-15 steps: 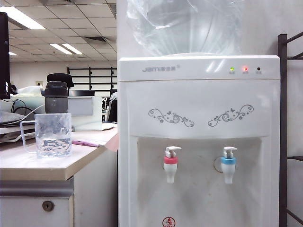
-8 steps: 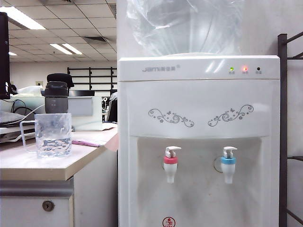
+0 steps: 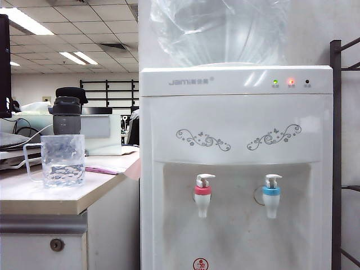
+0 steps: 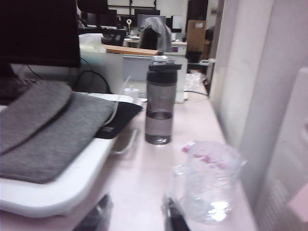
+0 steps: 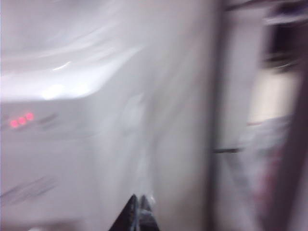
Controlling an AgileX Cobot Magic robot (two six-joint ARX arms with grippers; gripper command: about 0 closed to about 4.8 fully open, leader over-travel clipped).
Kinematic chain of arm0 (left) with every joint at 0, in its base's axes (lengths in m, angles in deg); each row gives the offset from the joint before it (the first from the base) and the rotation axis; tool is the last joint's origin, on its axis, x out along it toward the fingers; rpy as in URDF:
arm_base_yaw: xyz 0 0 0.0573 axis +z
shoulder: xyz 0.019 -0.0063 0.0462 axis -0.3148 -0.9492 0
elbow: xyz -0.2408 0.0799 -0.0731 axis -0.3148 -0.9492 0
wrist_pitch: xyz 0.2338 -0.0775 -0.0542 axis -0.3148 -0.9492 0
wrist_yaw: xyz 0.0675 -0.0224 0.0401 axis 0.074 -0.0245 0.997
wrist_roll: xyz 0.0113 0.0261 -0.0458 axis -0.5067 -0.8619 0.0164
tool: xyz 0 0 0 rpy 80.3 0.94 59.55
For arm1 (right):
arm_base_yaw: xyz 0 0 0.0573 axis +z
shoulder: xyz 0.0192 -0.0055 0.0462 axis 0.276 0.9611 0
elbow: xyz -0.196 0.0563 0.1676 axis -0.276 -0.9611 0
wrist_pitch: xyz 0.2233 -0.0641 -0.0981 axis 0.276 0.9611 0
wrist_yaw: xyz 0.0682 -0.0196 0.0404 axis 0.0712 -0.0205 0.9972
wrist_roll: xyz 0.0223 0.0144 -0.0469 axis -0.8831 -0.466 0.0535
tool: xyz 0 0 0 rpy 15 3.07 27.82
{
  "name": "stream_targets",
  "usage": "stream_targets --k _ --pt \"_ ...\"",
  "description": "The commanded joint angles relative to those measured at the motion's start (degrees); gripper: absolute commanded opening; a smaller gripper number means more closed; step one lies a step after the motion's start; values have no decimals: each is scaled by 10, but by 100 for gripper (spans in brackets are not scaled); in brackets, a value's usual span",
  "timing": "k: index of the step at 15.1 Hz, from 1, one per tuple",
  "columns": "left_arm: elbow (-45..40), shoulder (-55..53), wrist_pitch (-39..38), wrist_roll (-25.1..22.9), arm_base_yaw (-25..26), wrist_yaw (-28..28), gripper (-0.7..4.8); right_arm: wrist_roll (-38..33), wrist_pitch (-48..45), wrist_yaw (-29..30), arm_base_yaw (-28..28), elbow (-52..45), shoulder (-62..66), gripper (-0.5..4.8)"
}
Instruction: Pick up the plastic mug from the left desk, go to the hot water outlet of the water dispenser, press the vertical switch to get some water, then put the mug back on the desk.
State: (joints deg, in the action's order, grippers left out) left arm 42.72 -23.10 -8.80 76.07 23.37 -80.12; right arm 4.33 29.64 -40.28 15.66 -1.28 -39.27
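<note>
- On the desk [image 3: 50, 198] the mug [image 3: 62, 160] stands upright with water in it, a grey bottle [image 3: 67, 115] behind it.
- The left gripper [image 4: 132, 219] hangs just short of the mug, fingers apart, holding nothing.
- The right gripper [image 5: 136, 214] is pressed shut and empty, facing what seems, through blur, the dispenser [image 3: 236, 169].

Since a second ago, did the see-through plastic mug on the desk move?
No. The clear dimpled plastic mug stands in the same spot on the pale beige desk, in front of the dark grey bottle.
</note>
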Motion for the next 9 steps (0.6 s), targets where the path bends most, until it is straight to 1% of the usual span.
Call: stream_targets --k 1,2,3,4,9 --pt "0 -1 9 8 0 39 59 10 -11 -87 0 1 0 -2" --pt "0 -1 9 10 0 42 48 23 -5 -81 1 1 0 -2" --pt "0 -1 9 5 0 10 -5 59 14 -49 10 1 0 -2" --pt "0 -1 9 5 0 10 -5 58 12 -63 14 1 0 -2" --pt "0 -1 9 5 0 10 -5 59 13 -63 14 1 0 -1"
